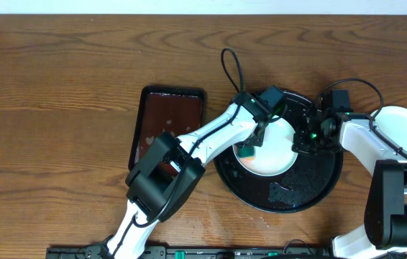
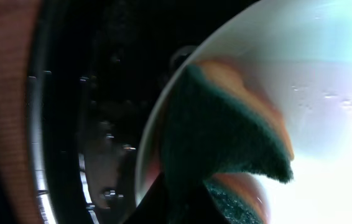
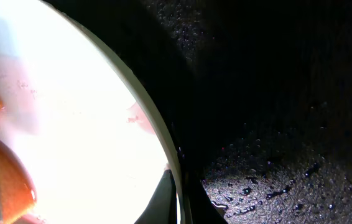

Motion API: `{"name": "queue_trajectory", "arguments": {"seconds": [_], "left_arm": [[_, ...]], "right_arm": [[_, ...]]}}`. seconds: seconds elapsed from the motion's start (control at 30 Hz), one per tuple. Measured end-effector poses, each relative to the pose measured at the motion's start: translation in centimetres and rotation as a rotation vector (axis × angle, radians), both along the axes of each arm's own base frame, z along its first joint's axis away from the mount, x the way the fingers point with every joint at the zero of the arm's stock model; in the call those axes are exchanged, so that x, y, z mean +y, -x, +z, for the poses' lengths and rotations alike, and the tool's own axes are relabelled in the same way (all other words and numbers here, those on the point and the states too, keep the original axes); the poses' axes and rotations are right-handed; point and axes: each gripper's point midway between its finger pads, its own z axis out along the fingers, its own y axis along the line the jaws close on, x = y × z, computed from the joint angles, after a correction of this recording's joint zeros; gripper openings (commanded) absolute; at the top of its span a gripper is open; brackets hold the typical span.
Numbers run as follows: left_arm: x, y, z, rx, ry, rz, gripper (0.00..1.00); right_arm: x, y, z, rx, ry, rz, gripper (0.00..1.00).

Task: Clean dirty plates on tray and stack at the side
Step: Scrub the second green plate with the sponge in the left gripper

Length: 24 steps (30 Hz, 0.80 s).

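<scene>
Pincers: left pincer (image 1: 249, 147) is clamped on a green-and-orange sponge (image 2: 226, 137); right pincer (image 1: 305, 140) looks closed on a plate rim, and its wrist view shows one finger on each side of the edge.
Sponge: pressed onto the left part of the dirty plate (image 1: 275, 155).
Dirty plate: lies in the upper middle of the black tray (image 1: 311, 188), with a faint red smear (image 3: 140, 118) close to the rim by the right pincer.
Tray: glossy and beaded with water, standing on the counter (image 1: 60, 108).
Clean plate (image 1: 405, 133): white, on the counter just right of the tray.
Small red-brown tray (image 1: 166, 122): left of the black tray.
Risk, slipping: the wet rim could slide out of the right pincer when the sponge pushes, sending the plate skating across the tray.
Risk, missed dirt: the smear sits beside the holding fingers, so the sponge may not reach it.
Risk, collision: wiping that far could knock the two pincers together.
</scene>
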Motion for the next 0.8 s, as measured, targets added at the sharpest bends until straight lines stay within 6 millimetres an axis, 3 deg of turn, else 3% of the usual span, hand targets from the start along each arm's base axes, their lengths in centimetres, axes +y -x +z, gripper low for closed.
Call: {"name": "queue_trajectory", "arguments": {"seconds": [0.2, 0.47, 0.63, 0.8], "left_arm": [[-1.1, -0.8, 0.0, -0.031, 0.038, -0.035, 0.07], [-7.5, -1.2, 0.0, 0.083, 0.42, -0.072, 0.07], [-10.1, 0.6, 0.2, 0.151, 0.522, -0.127, 0.08], [-12.0, 3.8, 0.3, 0.213, 0.538, -0.197, 0.08]], "right_arm": [[0.2, 0.1, 0.0, 0.004, -0.01, 0.001, 0.01], [0.2, 0.2, 0.0, 0.008, -0.011, 0.0, 0.01], [0.2, 0.2, 0.0, 0.008, -0.011, 0.0, 0.01], [0.2, 0.2, 0.0, 0.008, -0.011, 0.0, 0.01]]}}
